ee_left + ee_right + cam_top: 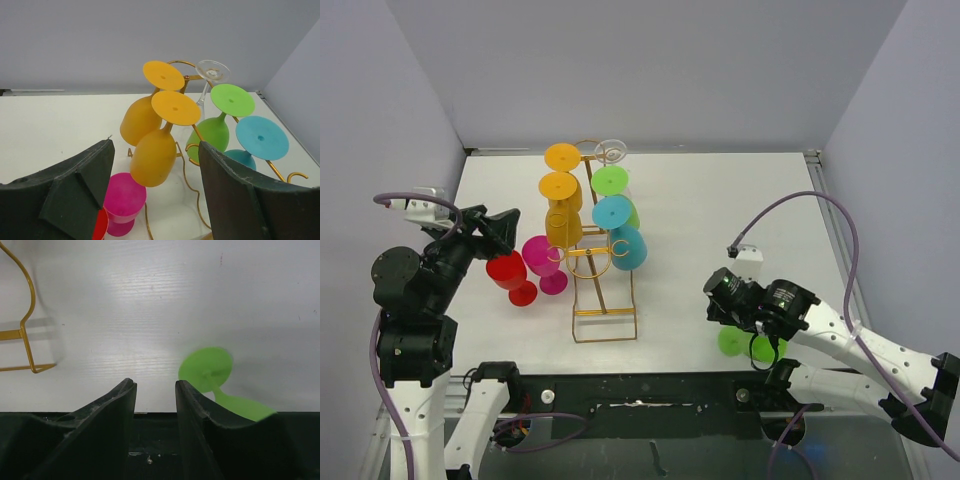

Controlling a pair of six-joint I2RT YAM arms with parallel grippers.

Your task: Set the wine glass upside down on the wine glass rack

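Note:
The gold wire wine glass rack (604,292) stands mid-table with orange, green, teal and clear glasses hanging on it upside down; the left wrist view shows it as well (186,176). A light green wine glass (746,345) lies on its side near the table's front edge. My right gripper (728,318) hangs over that spot. In the right wrist view the gripper (155,385) has a narrow gap with nothing in it, and the green glass (206,367) lies just right of its right finger. My left gripper (155,145) is wide open and empty, above a red glass (510,275) and a magenta glass (542,257).
The red glass (101,226) and magenta glass (124,200) stand on the table left of the rack's base. The black front edge of the table (155,440) lies right under the right gripper. Grey walls close in the left, back and right sides.

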